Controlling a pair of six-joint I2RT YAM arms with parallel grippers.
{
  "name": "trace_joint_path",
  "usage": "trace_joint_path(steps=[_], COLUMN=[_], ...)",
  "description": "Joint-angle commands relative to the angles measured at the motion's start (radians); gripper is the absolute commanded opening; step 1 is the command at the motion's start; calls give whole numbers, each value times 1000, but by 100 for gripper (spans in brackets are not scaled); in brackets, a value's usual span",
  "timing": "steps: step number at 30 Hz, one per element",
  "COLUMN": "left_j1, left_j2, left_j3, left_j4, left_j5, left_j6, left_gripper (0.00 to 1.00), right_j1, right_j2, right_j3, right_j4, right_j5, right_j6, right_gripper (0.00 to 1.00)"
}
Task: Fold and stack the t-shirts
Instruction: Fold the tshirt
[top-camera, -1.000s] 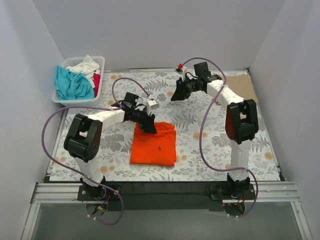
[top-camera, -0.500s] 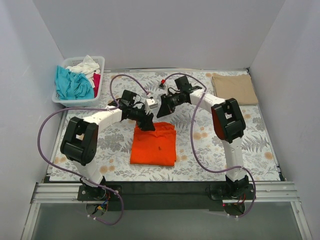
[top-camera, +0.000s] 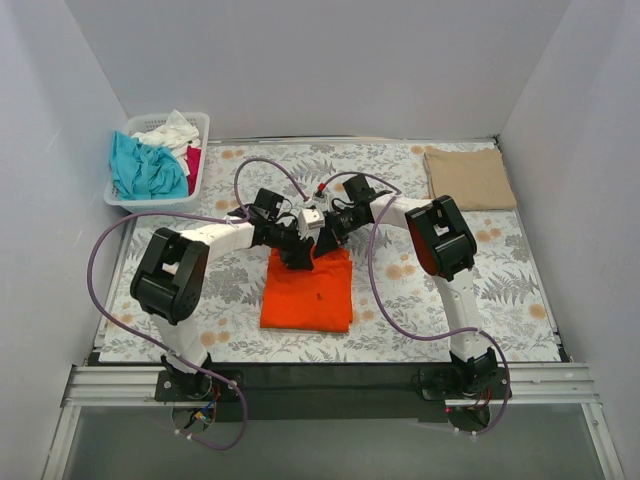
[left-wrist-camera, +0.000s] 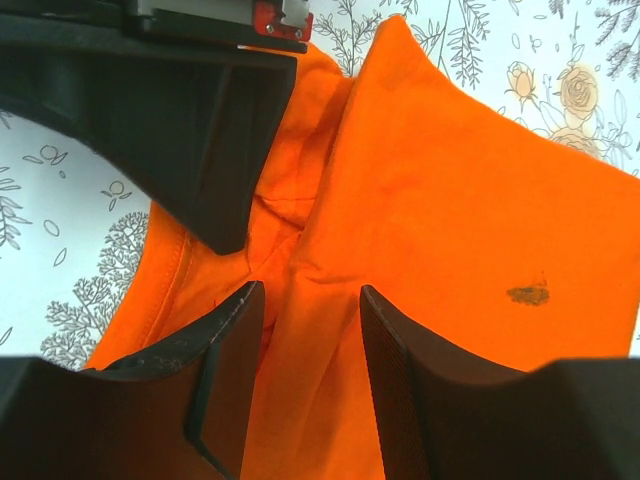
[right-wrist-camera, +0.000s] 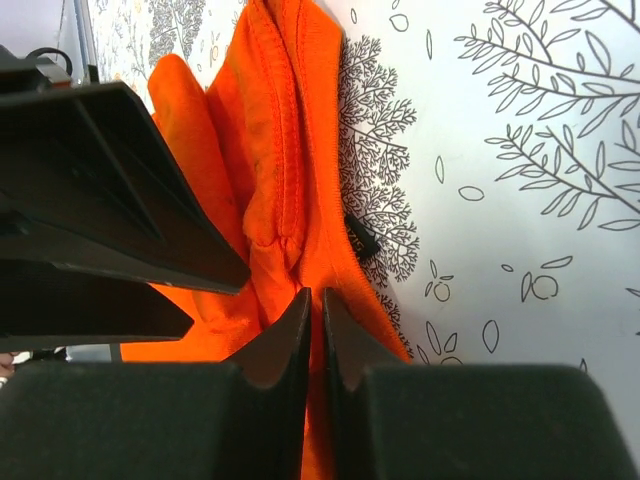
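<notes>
A bright orange t-shirt (top-camera: 310, 292) lies folded in the middle of the table. My left gripper (top-camera: 297, 256) is at its far edge. In the left wrist view it (left-wrist-camera: 308, 335) is open, jaws either side of a raised fold of the orange t-shirt (left-wrist-camera: 450, 200). My right gripper (top-camera: 323, 238) meets it from the right. In the right wrist view it (right-wrist-camera: 316, 305) is shut on the hem of the orange t-shirt (right-wrist-camera: 265, 120). A folded tan t-shirt (top-camera: 470, 178) lies at the far right. Teal (top-camera: 145, 170), white (top-camera: 165, 130) and pink-red (top-camera: 193, 163) t-shirts sit crumpled in the basket.
A white slatted basket (top-camera: 203, 124) stands at the far left corner. White walls close in the left, back and right sides. The floral cloth (top-camera: 500, 270) covers the table. The two grippers' fingers are very close together over the shirt's far edge.
My right arm has swung from farther back down to the orange shirt's far edge, uncovering the rest of the tan shirt. My left gripper has stayed at that edge, turning slightly.
</notes>
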Motion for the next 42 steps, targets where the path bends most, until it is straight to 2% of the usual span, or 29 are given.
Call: trace_joint_path(steps=[1, 2, 5, 7, 10, 12, 18, 32, 42], left_j1=[-15, -17, -21, -21, -21, -21, -21, -6, 19], left_j2=[2, 5, -4, -32, -64, -98, -177, -147, -144], left_j3=[-10, -10, -16, -26, -27, -18, -18, 51, 45], left_j4=[46, 46, 46, 44, 32, 10, -10, 68, 130], left_j5=[-24, -24, -13, -2, 5, 8, 4, 15, -1], left_j6=[25, 28, 38, 47, 50, 50, 67, 90, 119], left_gripper=[40, 40, 29, 16, 3, 0, 0, 0, 0], right_j1=[0, 0, -1, 0, 0, 0, 2, 2, 2], right_j2=[16, 16, 16, 18, 19, 21, 19, 21, 29], right_j3=[-12, -17, -21, -23, -26, -29, -40, -55, -60], right_j4=[34, 34, 36, 36, 37, 37, 39, 43, 46], right_j5=[33, 35, 36, 36, 35, 33, 32, 4, -11], right_j6=[-6, -6, -7, -6, -9, -7, -13, -21, -26], right_gripper=[13, 13, 13, 13, 13, 12, 12, 12, 12])
